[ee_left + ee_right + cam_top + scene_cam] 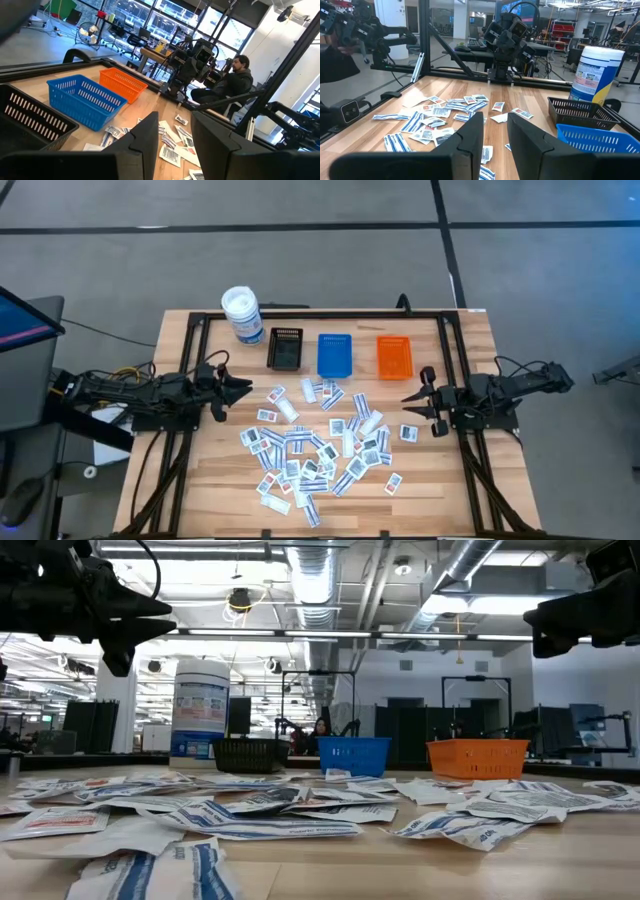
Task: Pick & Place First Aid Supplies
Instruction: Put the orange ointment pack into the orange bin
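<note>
Many small flat white packets (310,445) with blue, red or dark print lie scattered on the wooden table's middle; they also show in the low view (260,815), the left wrist view (172,145) and the right wrist view (435,117). My left gripper (245,389) hovers open and empty at the heap's left side, above the table. My right gripper (410,406) hovers open and empty at the heap's right side. Its own wrist view shows each gripper's two fingers apart, the left (172,140) and the right (495,135).
A black tray (286,348), a blue tray (335,354) and an orange tray (394,356) stand in a row behind the heap. A white round canister (241,314) with a blue label stands at the far left. A person (235,80) sits beyond the table.
</note>
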Robot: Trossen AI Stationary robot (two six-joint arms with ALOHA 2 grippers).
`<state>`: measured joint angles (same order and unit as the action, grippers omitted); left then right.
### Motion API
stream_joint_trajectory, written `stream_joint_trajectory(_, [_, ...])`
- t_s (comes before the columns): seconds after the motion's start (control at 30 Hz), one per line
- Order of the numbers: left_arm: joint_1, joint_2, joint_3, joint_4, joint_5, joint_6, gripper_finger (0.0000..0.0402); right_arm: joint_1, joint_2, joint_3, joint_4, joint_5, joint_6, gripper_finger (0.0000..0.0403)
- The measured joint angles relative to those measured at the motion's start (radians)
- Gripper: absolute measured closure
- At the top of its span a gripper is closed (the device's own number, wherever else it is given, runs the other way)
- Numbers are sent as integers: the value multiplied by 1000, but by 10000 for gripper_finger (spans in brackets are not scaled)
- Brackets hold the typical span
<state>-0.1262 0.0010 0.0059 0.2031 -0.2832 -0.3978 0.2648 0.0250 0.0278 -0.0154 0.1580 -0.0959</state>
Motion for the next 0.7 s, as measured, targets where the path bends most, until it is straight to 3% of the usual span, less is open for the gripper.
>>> stream_joint_trajectory(0.43, [0,2,0,7,7,-9,286,0,0,0,0,0,0,321])
stream_joint_trajectory(0.57, [0,3,0,60,67,11,286,-5,0,0,0,3,-67,321])
stream_joint_trajectory(0.7, [0,18,0,216,213,107,291,-11,0,0,0,3,-113,321])
